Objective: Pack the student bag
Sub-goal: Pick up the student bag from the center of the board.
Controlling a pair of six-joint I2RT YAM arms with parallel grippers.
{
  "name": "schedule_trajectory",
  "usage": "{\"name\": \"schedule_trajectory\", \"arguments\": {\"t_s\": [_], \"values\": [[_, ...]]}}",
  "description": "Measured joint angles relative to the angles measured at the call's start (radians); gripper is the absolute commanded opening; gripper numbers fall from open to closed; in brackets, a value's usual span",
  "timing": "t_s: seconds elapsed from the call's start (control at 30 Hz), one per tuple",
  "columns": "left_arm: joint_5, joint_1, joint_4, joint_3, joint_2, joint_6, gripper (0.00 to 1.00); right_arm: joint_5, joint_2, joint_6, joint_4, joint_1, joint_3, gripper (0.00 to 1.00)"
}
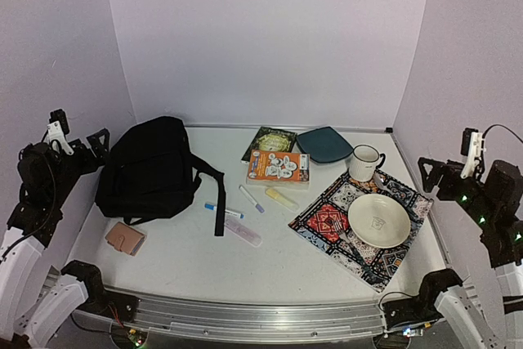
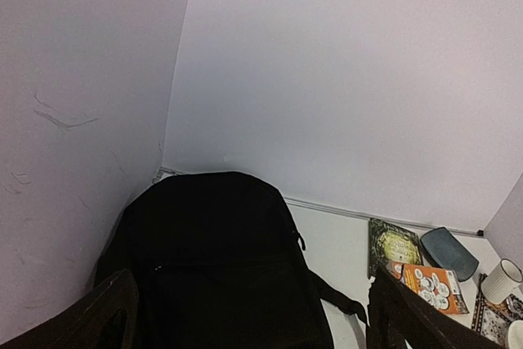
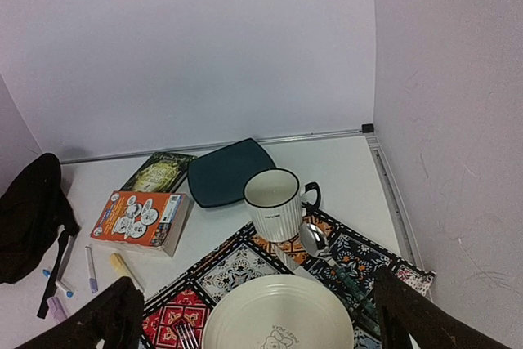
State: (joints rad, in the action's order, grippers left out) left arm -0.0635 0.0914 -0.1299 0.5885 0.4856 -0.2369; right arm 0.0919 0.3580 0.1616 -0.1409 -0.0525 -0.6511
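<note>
At left: student bag (image 1: pixel 151 169), soft black fabric (slumped).

Soft, even light; slight blur.

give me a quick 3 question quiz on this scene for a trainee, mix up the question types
1. True or false: the student bag lies nearer the left gripper than the right gripper.
2. Which rests on the patterned mat? A plate B laptop C shoe
3. Fill in: both grippers' jaws stand ___.
Key: 1 true; 2 A; 3 open.
</note>
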Motion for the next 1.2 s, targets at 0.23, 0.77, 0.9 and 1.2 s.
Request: {"name": "schedule_trajectory", "arguments": {"t_s": [0.23, 0.77, 0.9, 1.2], "values": [[0.087, 0.000, -0.001, 0.032, 0.177, -0.089, 1.00, 0.062, 0.094, -0.006, 0.003, 0.000, -0.002, 0.98], [0.090, 0.228, -0.076, 0.268, 0.773, -0.257, 0.99, 0.195, 0.266, -0.002, 0.077, 0.002, 0.022, 0.98], [0.037, 0.250, -0.118, 0.413, 0.963, -0.286, 0.99, 0.229, 0.293, 0.012, 0.111, 0.002, 0.051, 0.98], [-0.243, 0.403, -0.273, 0.720, 1.344, -0.297, 0.97, 0.260, 0.317, 0.024, 0.140, 0.002, 0.057, 0.98]]}}
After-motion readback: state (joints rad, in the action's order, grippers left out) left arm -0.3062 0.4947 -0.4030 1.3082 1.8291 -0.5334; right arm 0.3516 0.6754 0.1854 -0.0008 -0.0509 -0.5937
